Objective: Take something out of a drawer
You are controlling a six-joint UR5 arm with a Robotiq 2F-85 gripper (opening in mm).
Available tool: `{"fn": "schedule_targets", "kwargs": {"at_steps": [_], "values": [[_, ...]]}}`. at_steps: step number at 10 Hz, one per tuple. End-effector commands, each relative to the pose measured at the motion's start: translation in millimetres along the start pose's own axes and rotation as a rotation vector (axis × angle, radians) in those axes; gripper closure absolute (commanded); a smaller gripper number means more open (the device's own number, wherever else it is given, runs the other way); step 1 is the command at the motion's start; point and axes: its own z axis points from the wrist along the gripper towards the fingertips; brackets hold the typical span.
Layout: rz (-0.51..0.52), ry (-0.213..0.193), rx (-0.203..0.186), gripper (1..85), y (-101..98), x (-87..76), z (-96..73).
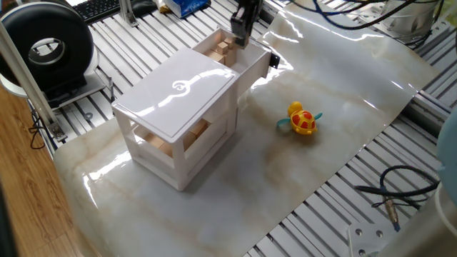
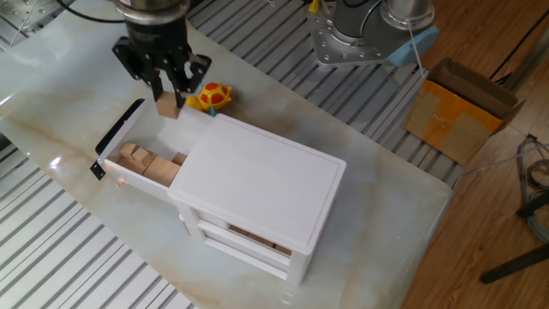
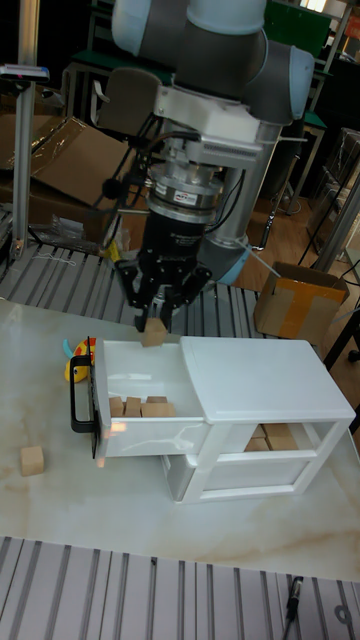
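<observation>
The gripper (image 2: pixel 167 93) is up in the air, and its two fingers are pinched on a small wooden cube (image 2: pixel 166 105). The cube (image 3: pixel 153 334) hangs from the fingers and touches nothing else.

Right under the gripper is the open drawer (image 3: pixel 130 390). It sticks out of the top of a white cabinet (image 2: pixel 266 184). The drawer has a black handle (image 3: pixel 77 402) on its front. More wooden cubes (image 2: pixel 141 161) lie inside the drawer, lower than the one in the gripper.

Just beside the gripper, on the white sheet, sits a yellow and red turtle toy (image 2: pixel 212 96). In the tall view, one more cube (image 3: pixel 32 460) lies on the sheet, well away from the gripper, out past the handle end of the drawer. The lower part of the cabinet holds wooden cubes too (image 1: pixel 166 146).
</observation>
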Motion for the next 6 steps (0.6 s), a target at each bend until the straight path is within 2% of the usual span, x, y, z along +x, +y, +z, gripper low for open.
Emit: {"fn": "schedule_targets", "kwargs": {"at_steps": [1,2,3,4,5,6], "values": [[-0.06,0.012,-0.013,84.7,-35.3,27.2,-8.4],[-0.074,-0.003,-0.016,84.7,-46.0,38.9,-3.0],[-0.06,-0.018,-0.039,84.7,-45.7,47.0,2.9],[0.004,-0.016,-0.078,84.7,-35.6,47.1,2.3],[0.039,-0.024,-0.08,84.7,-35.3,44.7,2.3],[0.072,-0.025,-0.043,84.7,-45.1,44.3,2.8]]}}
